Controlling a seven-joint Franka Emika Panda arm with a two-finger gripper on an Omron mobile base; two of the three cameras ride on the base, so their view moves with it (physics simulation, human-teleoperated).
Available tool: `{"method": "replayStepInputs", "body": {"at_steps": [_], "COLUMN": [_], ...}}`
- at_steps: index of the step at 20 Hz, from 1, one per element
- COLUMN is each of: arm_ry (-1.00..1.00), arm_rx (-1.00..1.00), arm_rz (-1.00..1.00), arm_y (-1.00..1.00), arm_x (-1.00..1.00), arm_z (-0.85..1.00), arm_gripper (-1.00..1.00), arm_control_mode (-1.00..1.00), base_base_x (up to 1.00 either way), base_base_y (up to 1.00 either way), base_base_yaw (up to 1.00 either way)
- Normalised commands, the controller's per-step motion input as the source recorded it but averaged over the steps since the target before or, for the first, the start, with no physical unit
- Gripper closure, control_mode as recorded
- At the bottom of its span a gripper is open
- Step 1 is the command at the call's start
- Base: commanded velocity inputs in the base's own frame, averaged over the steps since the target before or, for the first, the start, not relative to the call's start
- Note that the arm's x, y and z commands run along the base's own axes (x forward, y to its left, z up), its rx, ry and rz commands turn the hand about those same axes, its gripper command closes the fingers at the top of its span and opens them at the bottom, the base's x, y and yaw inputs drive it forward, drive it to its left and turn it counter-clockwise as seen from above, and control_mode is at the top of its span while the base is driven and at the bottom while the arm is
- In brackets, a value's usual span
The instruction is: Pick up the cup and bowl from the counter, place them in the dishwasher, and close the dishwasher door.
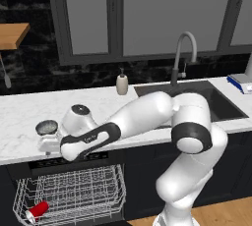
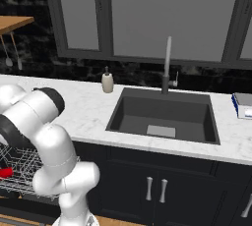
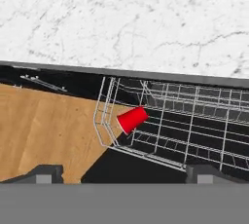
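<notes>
With cup [image 3: 132, 119] already lying in dishwasher rack [image 1: 74, 190], left to do: bowl [image 1: 47, 127] near counter [image 1: 19, 117] front edge, door shut. Tool [image 3: 121, 173] spread, empty.

No readable text, label, brand, number or sign appears anywhere. The pale marks on the dishwasher's [image 1: 74, 161] black top strip, at centre left, are too blurred to read.
</notes>
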Motion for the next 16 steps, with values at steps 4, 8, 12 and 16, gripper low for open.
{"method": "replayStepInputs", "body": {"at_steps": [4, 8, 12, 16], "arm_ry": [0.52, 0.32, 0.19, 0.00], "arm_rx": [-0.08, -0.01, -0.05, -0.02], "arm_rz": [0.00, 0.00, 0.00, 0.00], "arm_y": [-0.08, 0.00, 0.00, 0.00], "arm_x": [0.92, 0.88, 0.73, 0.33], "arm_z": [0.26, 0.02, 0.22, 0.02], "arm_gripper": [-1.00, -1.00, -1.00, -1.00], "arm_control_mode": [-1.00, -1.00, -1.00, -1.00], "base_base_x": [0.00, 0.00, 0.00, 0.00], "base_base_y": [0.00, 0.00, 0.00, 0.00], "base_base_yaw": [0.00, 0.00, 0.00, 0.00]}}
